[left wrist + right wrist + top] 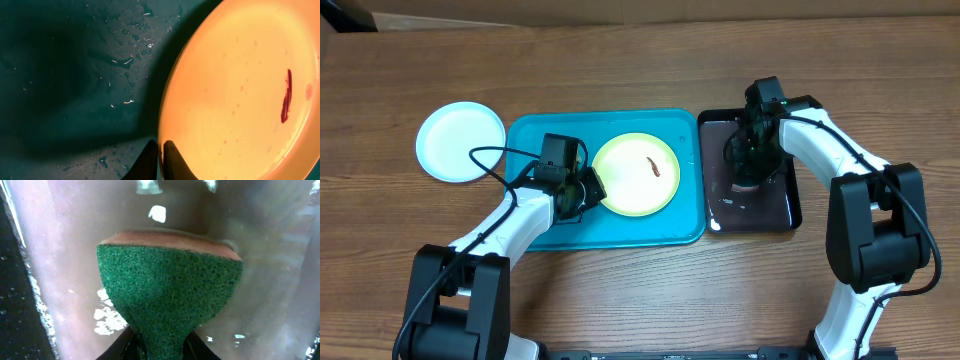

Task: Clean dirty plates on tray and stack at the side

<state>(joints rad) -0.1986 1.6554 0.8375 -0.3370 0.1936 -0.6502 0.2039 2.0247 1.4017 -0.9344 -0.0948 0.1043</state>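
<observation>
- Brown wood-grain bench (640,60) fills the overhead view; both arms reach in from its near edge
- Turquoise tray (650,230) lies at the middle of the bench; its long side runs left to right
- Yellow-green plate (625,190) sits flat in the right half of the tray; a short brown smear (654,166) marks its upper right part
- Left claw (588,190) is at the left rim of the yellow-green plate; in the left wrist view its jaws are narrow, nearly together, with the plate's edge running into the slit between them, pinched on the rim
- Water droplets (125,60) glint on the bare tray floor beside the plate
- Pale plate (460,142), whitish with a light blue rim, rests on the bench off the tray's upper left corner, near it but apart; whether another plate lies under it I cannot tell
- Glossy black tray (780,210) lies just beside the turquoise tray's right edge
- Right claw (745,180) hangs over the black tray; its jaws are clamped on a green sponge (170,290) with a reddish-brown back layer, the sponge squeezed thin where it is held and flaring out toward the wet tray floor
</observation>
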